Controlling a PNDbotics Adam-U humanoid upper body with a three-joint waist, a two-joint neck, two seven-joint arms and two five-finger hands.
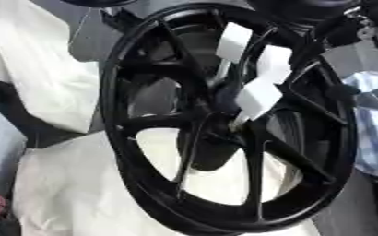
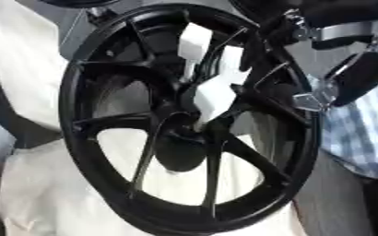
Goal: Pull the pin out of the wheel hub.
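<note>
1. A black wheel (image 1: pixel 224 120) fills most of the frame, standing nearly upright and tilted, its spokes running out from a hub (image 1: pixel 216 133) near the middle.
2. The right arm (image 2: pixel 337 27) comes in from the upper right of the frame, black with silver joints.
3. The right hand (image 2: pixel 212 69) is at the wheel's right rim, away from the hub; three pale blocks show, one above another.
4. The lowest block sits just above and right of the hub, touching or very near it. Whether the fingers are curled round anything I cannot tell: the hub area is dark and blurred.
5. The pins cannot be made out for certain; a thin pale streak shows below the lowest block at the hub.
6. White cloth (image 1: pixel 71 184) lies behind and under the wheel, at the left and bottom of the frame.
7. A person's checked sleeve (image 2: pixel 353 133) shows at the right edge, behind the rim.
8. The left hand shows in neither view.
</note>
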